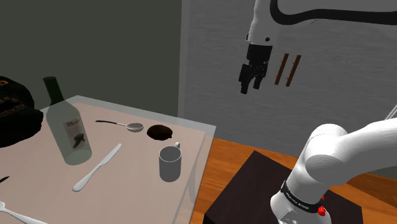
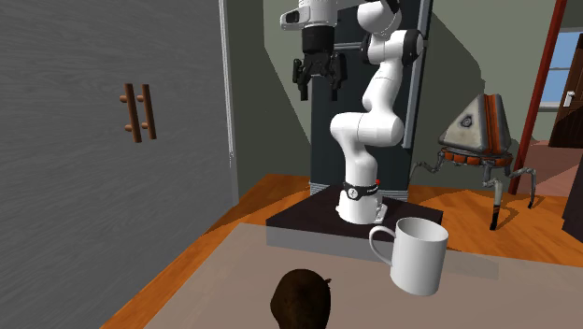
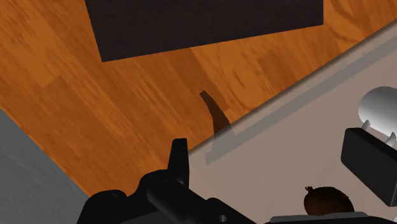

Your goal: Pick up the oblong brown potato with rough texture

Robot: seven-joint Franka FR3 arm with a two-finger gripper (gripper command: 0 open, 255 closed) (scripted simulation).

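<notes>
The potato (image 1: pixel 160 132) is a dark brown, rough oblong lump on the pale table (image 1: pixel 38 172), near the edge closest to the stand. It lies just beyond a grey mug (image 1: pixel 170 163). In the second exterior view the potato (image 2: pixel 304 297) sits at the bottom, left of the mug (image 2: pixel 418 254). My gripper (image 1: pixel 251 79) hangs high above the floor beside the table, off to the potato's side, its fingers apart and holding nothing. The gripper (image 2: pixel 316 82) is open there too. In the wrist view the gripper (image 3: pixel 272 147) looks down at the table edge, with the potato (image 3: pixel 327 200) near the right finger (image 3: pixel 369 162).
On the table lie a glass bottle (image 1: pixel 69 130), a spoon (image 1: pixel 124 125), a knife (image 1: pixel 97 167) and a fork (image 1: pixel 19 215). A dark object (image 1: pixel 13 111) sits at the far left. The dark stand (image 1: pixel 254 184) rests on the wooden floor. A grey wall panel bears two brown handles (image 1: pixel 287 69).
</notes>
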